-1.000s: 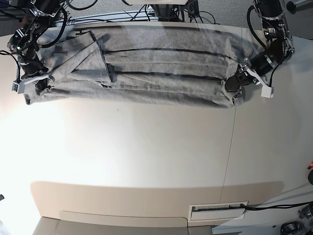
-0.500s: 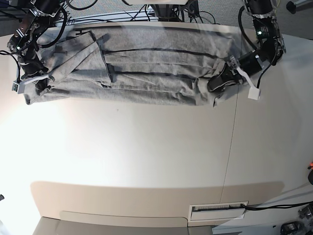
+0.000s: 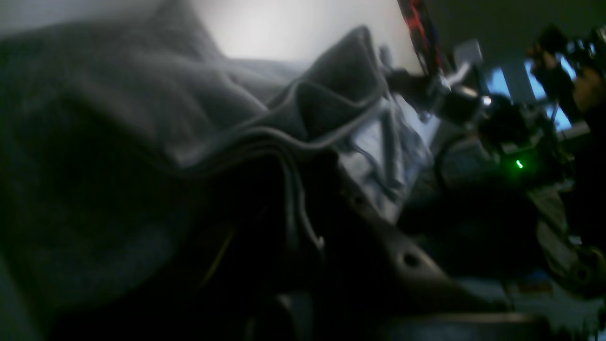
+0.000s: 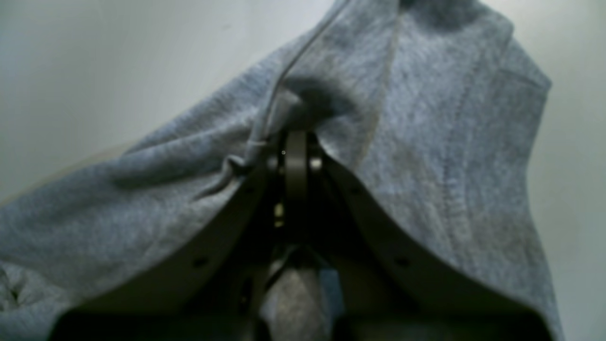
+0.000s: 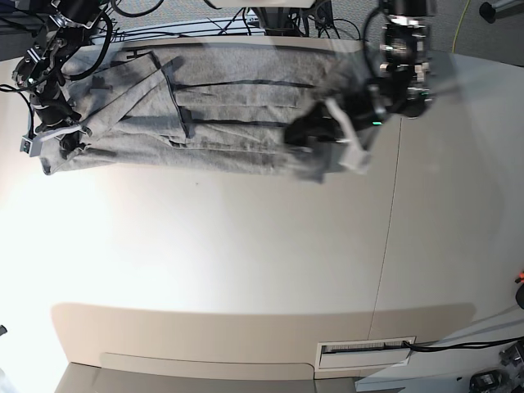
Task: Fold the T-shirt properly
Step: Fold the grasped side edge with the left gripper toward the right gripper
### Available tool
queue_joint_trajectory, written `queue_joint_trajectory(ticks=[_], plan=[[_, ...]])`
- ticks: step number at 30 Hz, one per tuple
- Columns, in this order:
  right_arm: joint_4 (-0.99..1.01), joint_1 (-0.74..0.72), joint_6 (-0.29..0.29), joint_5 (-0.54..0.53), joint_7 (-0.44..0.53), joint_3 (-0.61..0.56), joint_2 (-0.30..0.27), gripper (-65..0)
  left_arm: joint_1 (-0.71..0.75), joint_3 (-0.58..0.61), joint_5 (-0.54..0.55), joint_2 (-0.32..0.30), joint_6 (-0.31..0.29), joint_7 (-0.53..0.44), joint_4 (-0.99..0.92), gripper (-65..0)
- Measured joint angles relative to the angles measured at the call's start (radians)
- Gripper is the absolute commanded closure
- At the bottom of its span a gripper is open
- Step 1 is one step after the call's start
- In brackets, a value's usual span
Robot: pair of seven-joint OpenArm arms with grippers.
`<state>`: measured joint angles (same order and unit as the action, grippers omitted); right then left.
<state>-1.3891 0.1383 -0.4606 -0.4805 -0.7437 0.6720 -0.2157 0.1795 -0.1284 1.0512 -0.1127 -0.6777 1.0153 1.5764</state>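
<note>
- The right gripper (image 5: pixel 70 141) is at the far left of the surface (image 5: pixel 246 246). Its jaws are closed tight on the left end of the T-shirt (image 5: pixel 221 115).
- The grey T-shirt lies in a long band along the far edge of the surface.
- The left gripper (image 5: pixel 304 135) is near the middle. Its jaws pinch the shirt's right end, which is bunched up and lifted over the band.

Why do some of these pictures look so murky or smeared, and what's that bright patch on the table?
Base view: overhead light glares off the table at left, and the left arm is motion-smeared. Left wrist view: dark and blurred, the T-shirt folds barely readable. Right wrist view: evenly lit but soft, cloth too close to focus.
</note>
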Motion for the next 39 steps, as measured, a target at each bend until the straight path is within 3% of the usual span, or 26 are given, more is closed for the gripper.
queue_joint_trajectory(ticks=[3,8,17,24,32,39], plan=[[0.0,0.0,0.0,0.0,0.0,0.0,0.0,0.0,-0.029,0.101,-0.037,0.037,0.012,-0.005,0.0,0.0],[0.0,0.0,0.0,0.0,0.0,0.0,0.0,0.0,-0.077,0.235,-0.191,0.088,0.069,-0.082,0.0,0.0],[0.0,0.0,0.0,0.0,0.0,0.0,0.0,0.0,-0.11,0.388,-0.281,0.105,0.113,-0.141,0.001,0.0],[0.0,0.0,0.0,0.0,0.0,0.0,0.0,0.0,-0.111,0.46,-0.321,0.107,0.114,-0.205,-0.002,0.0],[0.0,0.0,0.0,0.0,0.0,0.0,0.0,0.0,-0.134,0.464,-0.352,0.152,0.117,-0.224,-0.003,0.0],[0.0,0.0,0.0,0.0,0.0,0.0,0.003,0.0,-0.149,0.465,-0.385,0.154,0.117,-0.231,-0.003,0.0]])
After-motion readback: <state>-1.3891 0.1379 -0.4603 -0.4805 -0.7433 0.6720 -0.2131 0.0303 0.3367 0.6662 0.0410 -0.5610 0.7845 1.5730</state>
